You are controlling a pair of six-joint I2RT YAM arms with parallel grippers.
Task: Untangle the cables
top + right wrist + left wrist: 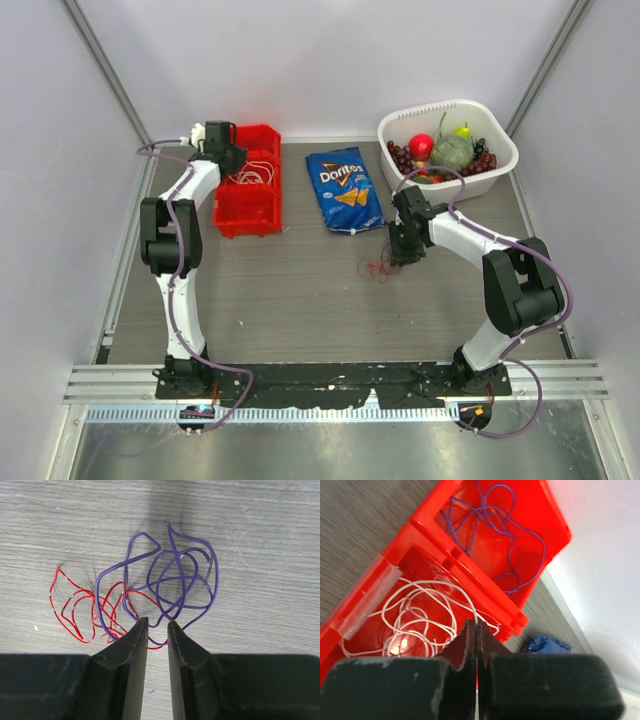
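Over the red bin (250,218) at the back left, my left gripper (222,150) is shut on a white cable (415,615). The strand leaves the closed tips (477,625) and runs down into coils in one compartment of the bin (470,570). A purple-blue cable (510,535) lies in the bin's other compartment. At centre right of the table, a red cable (52,594) and a purple cable (176,578) lie tangled together (378,268). My right gripper (403,255) hovers at the tangle's edge. Its jaws (157,622) stand apart, and the strands pass under the tips.
A blue Doritos bag (345,190) lies at the back middle of the table. A white basket (500,165) of fruit stands at the back right, just behind the right arm. Enclosure walls close in the left, right and back sides.
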